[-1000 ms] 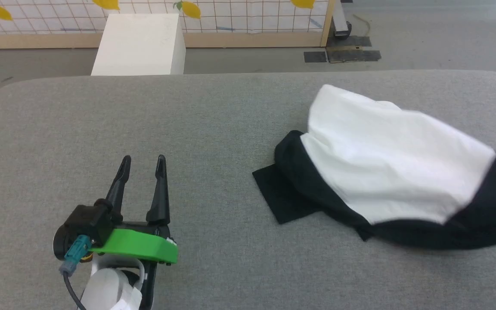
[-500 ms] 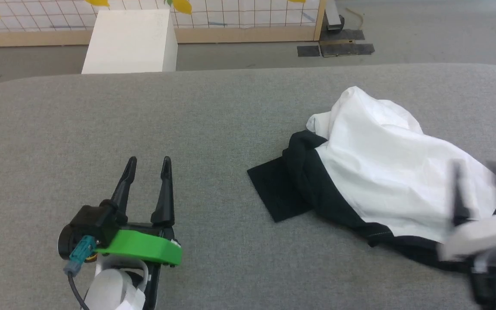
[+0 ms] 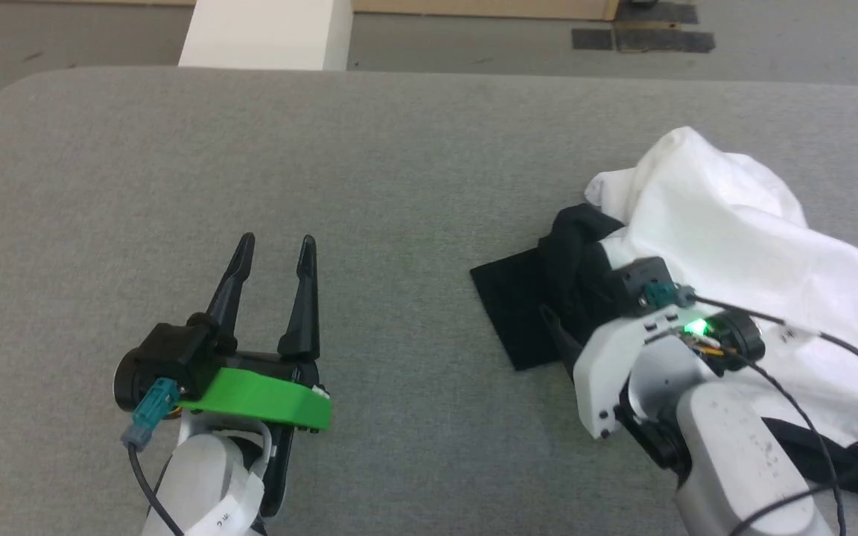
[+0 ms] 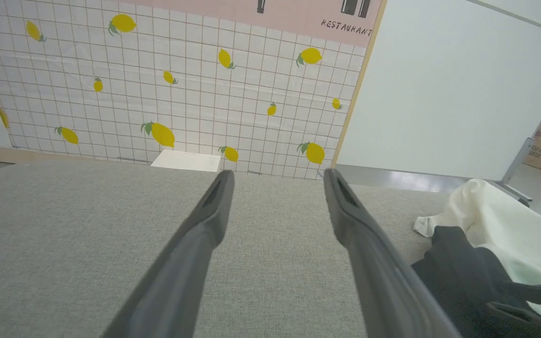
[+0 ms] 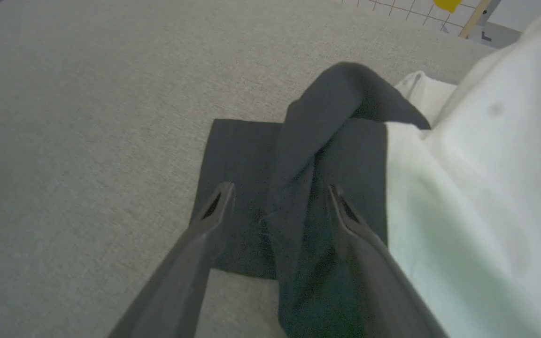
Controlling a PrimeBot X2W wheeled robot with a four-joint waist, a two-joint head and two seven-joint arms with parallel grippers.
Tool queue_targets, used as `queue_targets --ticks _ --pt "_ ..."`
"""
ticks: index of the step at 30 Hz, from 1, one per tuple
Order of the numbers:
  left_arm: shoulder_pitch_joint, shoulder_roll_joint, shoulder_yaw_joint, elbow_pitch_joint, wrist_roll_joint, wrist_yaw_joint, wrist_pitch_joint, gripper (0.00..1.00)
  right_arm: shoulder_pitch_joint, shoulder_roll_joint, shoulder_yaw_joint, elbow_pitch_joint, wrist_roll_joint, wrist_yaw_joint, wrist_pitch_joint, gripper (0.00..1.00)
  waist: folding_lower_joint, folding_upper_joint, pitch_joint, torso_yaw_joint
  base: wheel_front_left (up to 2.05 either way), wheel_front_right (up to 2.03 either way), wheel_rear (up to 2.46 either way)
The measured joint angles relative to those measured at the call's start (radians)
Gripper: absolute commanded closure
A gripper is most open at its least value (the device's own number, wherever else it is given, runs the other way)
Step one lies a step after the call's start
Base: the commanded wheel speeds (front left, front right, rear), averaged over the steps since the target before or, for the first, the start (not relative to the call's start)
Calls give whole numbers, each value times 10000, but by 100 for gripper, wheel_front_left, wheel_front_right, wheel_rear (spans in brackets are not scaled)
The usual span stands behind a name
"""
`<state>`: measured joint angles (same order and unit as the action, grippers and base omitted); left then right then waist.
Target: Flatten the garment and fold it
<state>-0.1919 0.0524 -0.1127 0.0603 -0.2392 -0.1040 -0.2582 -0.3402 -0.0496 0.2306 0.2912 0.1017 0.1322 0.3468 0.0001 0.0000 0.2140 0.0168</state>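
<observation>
L gripper (image 3: 277, 242) hangs over bare grey tabletop (image 3: 414, 149), fingers apart, nothing held; the garment (image 3: 734, 223) sits well off to its right. R gripper (image 5: 279, 188), fingers also spread, straddles a raised fold of the black sleeve (image 5: 331, 94), not clamped yet. White body is heaped ahead & right of it. Looks like early days: no flattening done, every fold left.

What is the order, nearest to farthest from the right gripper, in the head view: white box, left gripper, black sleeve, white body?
1. black sleeve, under the right gripper.
2. white body, just to its right.
3. left gripper, far to the left.
4. white box, beyond the far edge of the table.
</observation>
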Motion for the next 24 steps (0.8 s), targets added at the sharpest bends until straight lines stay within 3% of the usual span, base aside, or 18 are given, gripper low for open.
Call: queue_targets --ticks 6,7,8,9,18,22,24 --pt "-51 -2 -67 -29 -2 10 0 0 -1073 -4 10 1070 -347 0 52 0 0 0 352 387 0 0 0" --pt "-60 -2 -81 -27 -2 19 0 0 -1232 -6 38 1260 -288 0 46 55 0 0 405 442 0 0 0" --pt "-72 -2 -94 -25 -2 29 0 0 -1344 -8 84 1394 -236 0 10 69 0 0 440 482 0 0 0" --pt "-97 -2 -111 -25 -2 42 0 0 -1474 -6 140 1526 -125 0 -88 100 0 0 478 531 0 0 0" --pt "-174 -2 -318 111 -79 86 0 0 -2954 -35 1172 1536 1469 -2 -1894 100 1 0 409 741 0 0 0" --pt "-172 -2 -314 182 -144 86 0 0 -3660 -44 2631 805 2006 -2 -2614 100 0 0 204 806 0 0 0" --pt "-169 -4 -299 184 -203 86 0 0 -3781 -29 3860 407 2314 -2 -2637 100 0 0 99 847 0 0 0"
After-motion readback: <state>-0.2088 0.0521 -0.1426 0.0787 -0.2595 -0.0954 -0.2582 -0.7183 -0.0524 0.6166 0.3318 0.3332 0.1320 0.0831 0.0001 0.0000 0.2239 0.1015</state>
